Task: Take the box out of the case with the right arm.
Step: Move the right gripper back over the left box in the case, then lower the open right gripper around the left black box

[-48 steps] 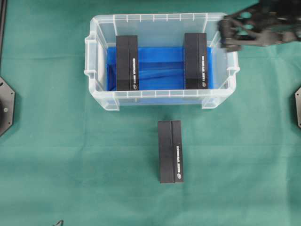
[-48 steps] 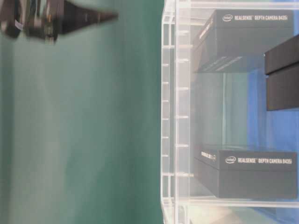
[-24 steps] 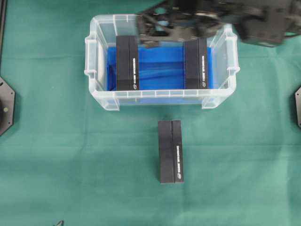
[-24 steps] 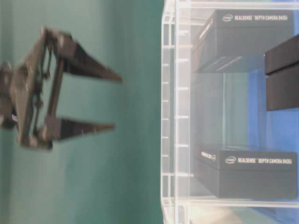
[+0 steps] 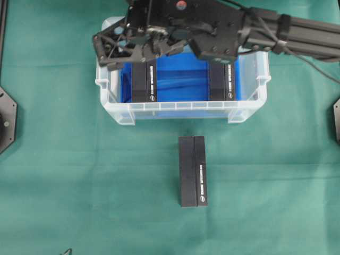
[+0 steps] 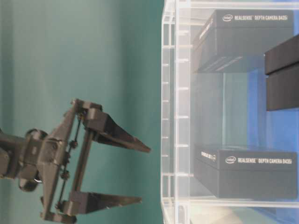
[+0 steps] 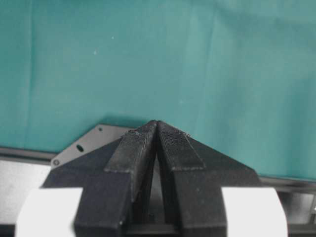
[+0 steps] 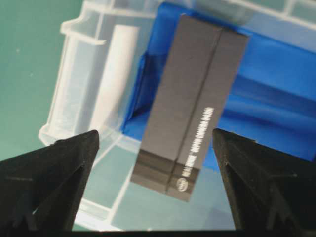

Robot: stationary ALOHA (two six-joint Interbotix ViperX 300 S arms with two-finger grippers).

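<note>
above the left box in the case, the right gripper is spread wide, empty, for straddling it.

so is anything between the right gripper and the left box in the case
Nothing visible. The right gripper hangs open above the left box in the case, one finger on either side of it in the wrist view, with only open air in between.

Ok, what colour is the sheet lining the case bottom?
Bright blue sheet, clearest in the overhead view.
</note>
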